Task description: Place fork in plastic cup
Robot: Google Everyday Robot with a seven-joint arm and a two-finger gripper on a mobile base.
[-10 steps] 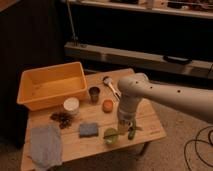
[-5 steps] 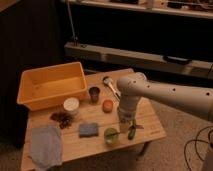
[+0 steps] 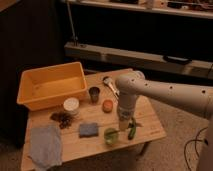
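My gripper (image 3: 125, 126) hangs from the white arm over the front right of the wooden table (image 3: 150, 125). It is shut on the fork (image 3: 132, 130), and a dark green thing lies on the table at the gripper's right. The fork's thin metal end points left towards the light-green plastic cup (image 3: 111, 135). The cup stands upright just left of and below the gripper, near the table's front edge. The wrist hides the gripper's fingers for the most part.
An orange bin (image 3: 50, 87) fills the back left. A dark metal cup (image 3: 94, 93), a small orange cup (image 3: 107, 105), a white cup (image 3: 71, 105) and a long metal utensil (image 3: 109, 84) stand mid-table. A blue sponge (image 3: 88, 129), brown bits (image 3: 62, 118) and a grey cloth (image 3: 45, 145) lie front left.
The gripper with the fork has sunk slightly towards the table beside the light-green cup. More of the green thing on the table shows. Nothing else has moved.
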